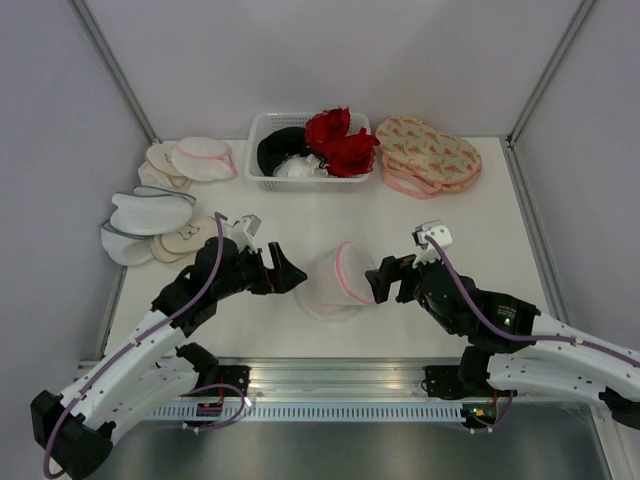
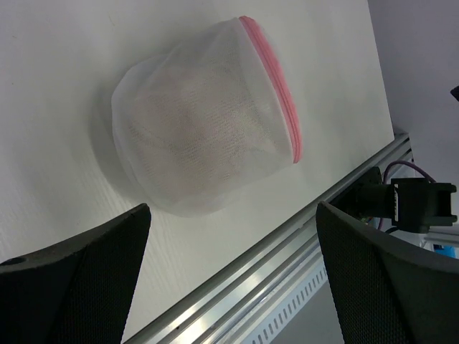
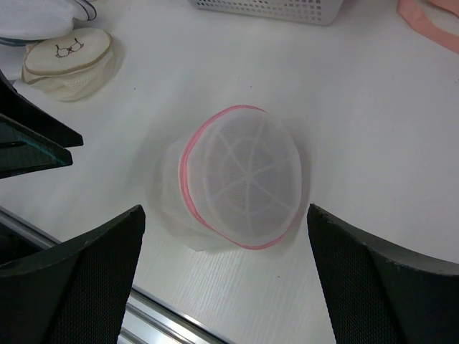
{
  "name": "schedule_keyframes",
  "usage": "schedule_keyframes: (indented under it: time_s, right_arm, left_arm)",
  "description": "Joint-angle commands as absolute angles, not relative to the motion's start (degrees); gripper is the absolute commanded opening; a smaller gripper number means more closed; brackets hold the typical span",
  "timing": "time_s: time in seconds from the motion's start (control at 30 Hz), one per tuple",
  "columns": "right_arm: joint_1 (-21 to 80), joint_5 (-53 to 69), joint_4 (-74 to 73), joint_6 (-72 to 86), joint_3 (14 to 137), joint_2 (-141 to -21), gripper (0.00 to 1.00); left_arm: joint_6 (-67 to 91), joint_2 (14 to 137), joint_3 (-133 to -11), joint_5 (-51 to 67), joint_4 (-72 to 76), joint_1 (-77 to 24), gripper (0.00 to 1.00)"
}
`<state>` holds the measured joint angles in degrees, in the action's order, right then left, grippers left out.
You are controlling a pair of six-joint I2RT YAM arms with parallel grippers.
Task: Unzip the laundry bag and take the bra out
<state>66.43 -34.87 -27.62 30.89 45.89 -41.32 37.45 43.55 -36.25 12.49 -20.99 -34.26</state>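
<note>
Laundry bag (image 1: 335,285): white mesh, pink zipper trim, zipped, lying on table (image 1: 480,225). Left jaws just left of bag, right jaws just right; both spread wide, grasping nothing.

Even light falls from overhead on the white surface (image 1: 470,300), which looks dull grey in the left wrist view. The laundry bag (image 2: 201,129) throws only a faint, soft-edged grey shadow. The fingers (image 2: 79,287) of the left claw (image 2: 233,209) and those of the right claw (image 3: 226,211) are dark, underexposed and slightly soft. The metal rail (image 2: 287,287) along the surface's near edge glints. The top view is sharp throughout.
</note>
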Motion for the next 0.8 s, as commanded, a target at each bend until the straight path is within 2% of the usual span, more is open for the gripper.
schedule_keyframes:
  time_s: [0.0,0.13,0.33,0.77]
  right_arm:
    - [66.62,-34.45,-26.54,31.64,46.23,-42.80,0.98]
    - [66.53,-34.36,-26.63,31.64,46.49,-44.21,0.98]
    - [66.62,-36.20,-27.68,32.17,46.06,-44.65,0.98]
    - [66.53,-41.13,-32.96,36.74,44.03,-44.91,0.98]
  left_arm:
    - [34.37,42.10,-37.79,13.71,-20.04,-34.63,1.00]
    - [32.61,44.03,-38.58,17.31,-19.69,-34.63,1.00]
    - [33.66,53.42,-43.59,19.95,-18.72,-35.07,1.00]
    - [45.61,70.30,-48.25,1.24,-9.32,-47.54,1.00]
